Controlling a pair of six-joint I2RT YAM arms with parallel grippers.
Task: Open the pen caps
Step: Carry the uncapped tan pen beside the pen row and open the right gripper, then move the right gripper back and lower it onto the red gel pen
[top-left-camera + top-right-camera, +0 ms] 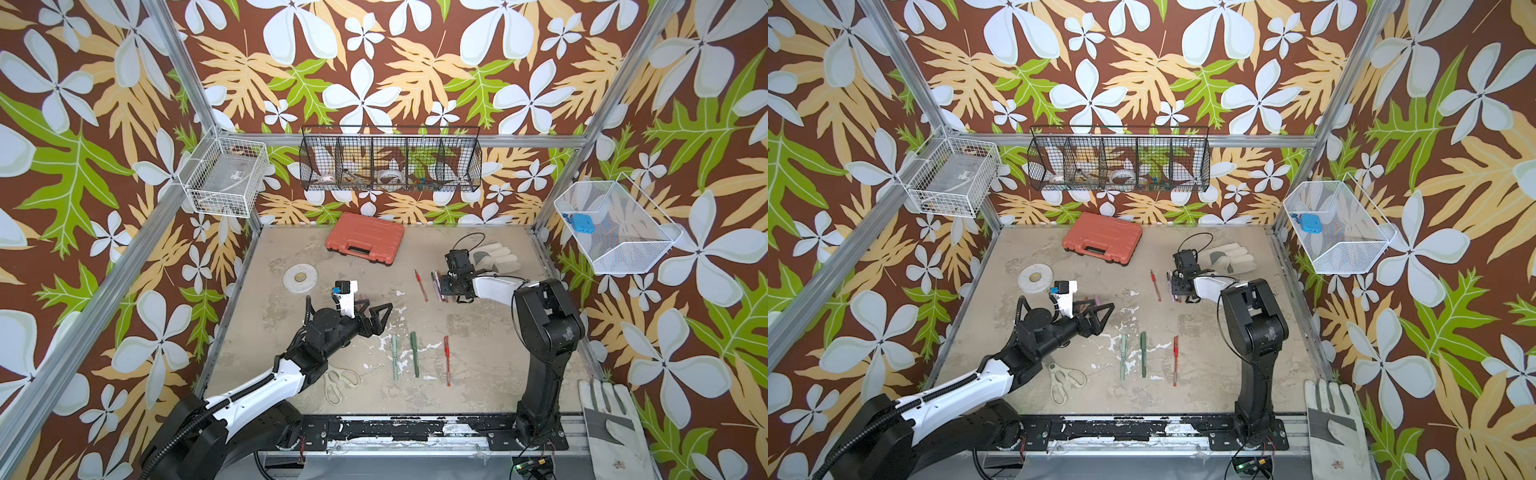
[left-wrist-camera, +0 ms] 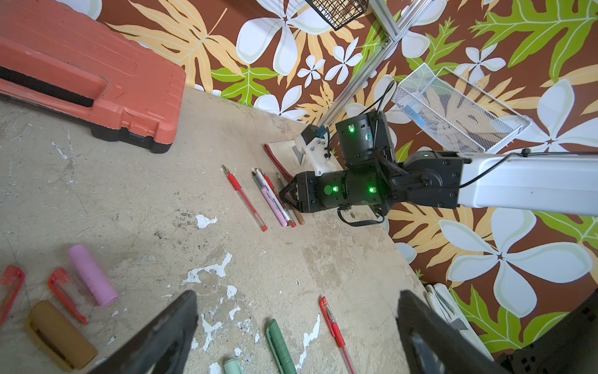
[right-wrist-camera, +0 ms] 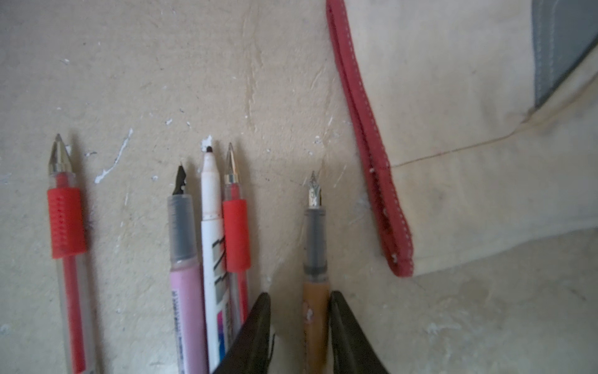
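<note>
Right gripper (image 3: 301, 296) jaws slightly parted astride uncapped brown fountain pen (image 3: 315, 311): likely drop-off step. Left gripper (image 2: 297, 296) spread wide, empty; pink plastic cap (image 2: 93, 275) beside it, dark green capped pen (image 2: 280, 346) just ahead. Next: grip that.

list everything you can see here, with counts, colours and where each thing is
table: 1, beige, scuffed, middle
case: 1, orange-red, back of table
tape roll: 1, white, left side
scissors: 1, white handles, front left
gloves: 2, cream and grey, one back right, one at front right corner
capped pens: 3, pale green, dark green, red, front middle
bare pens: 5, two red, pink, white, brown, back right
loose caps: 4, pink, two red, brown, by left pincer
baskets: 3, two white, one black, on the walls
blue block: 1, blue, in right basket
left pincer: 1, black, open, empty
right pincer: 1, black, open astride brown pen
</note>
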